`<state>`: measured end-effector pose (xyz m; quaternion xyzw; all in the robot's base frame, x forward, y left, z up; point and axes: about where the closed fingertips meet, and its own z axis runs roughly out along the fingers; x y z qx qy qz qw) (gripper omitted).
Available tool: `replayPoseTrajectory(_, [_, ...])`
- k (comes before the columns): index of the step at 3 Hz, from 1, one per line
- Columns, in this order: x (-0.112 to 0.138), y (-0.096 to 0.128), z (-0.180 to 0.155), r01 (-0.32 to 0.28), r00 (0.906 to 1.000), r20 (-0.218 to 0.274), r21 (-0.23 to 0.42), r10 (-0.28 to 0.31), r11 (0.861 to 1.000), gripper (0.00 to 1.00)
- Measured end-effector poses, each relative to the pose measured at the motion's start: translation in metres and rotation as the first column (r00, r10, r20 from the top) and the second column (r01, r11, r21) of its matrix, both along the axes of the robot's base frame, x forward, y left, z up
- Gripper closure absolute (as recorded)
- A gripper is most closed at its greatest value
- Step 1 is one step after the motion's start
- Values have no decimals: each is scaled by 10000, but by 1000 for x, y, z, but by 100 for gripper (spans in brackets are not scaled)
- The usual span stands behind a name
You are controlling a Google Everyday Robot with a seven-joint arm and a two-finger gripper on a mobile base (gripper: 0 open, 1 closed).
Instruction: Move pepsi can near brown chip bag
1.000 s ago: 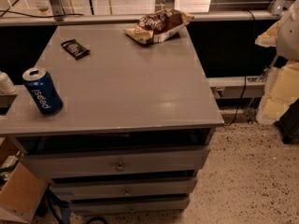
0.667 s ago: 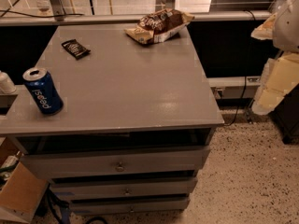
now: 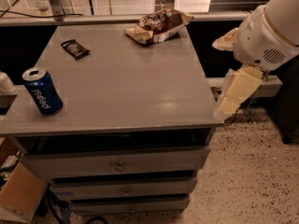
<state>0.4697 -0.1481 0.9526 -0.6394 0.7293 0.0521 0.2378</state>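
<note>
Grey tabletop (image 3: 131, 92): pepsi can (image 3: 43, 91), brown chip bag (image 3: 159, 24) unmoved; gripper (image 3: 236, 91) now closer beside right edge, jaws open.

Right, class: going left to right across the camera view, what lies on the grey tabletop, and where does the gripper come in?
pepsi can → small black packet → brown chip bag → gripper, which hangs past the right edge of the table, touching nothing on it.
</note>
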Motion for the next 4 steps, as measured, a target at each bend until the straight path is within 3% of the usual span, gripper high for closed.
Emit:
replayPoseTrajectory(1, [-10, 53, -23, -819, 9964, -123, 1119, 838, 9903, 0])
replayPoseTrajectory(2, [-23, 117, -52, -1456, 9867, -380, 2242, 1580, 9636, 0])
replayPoseTrajectory(3, [-24, 117, -50, -1548, 9854, -341, 2273, 1667, 9614, 0])
replayPoseTrajectory(4, [-19, 126, -58, -1693, 9842, -11, 2844, 1769, 9437, 0])
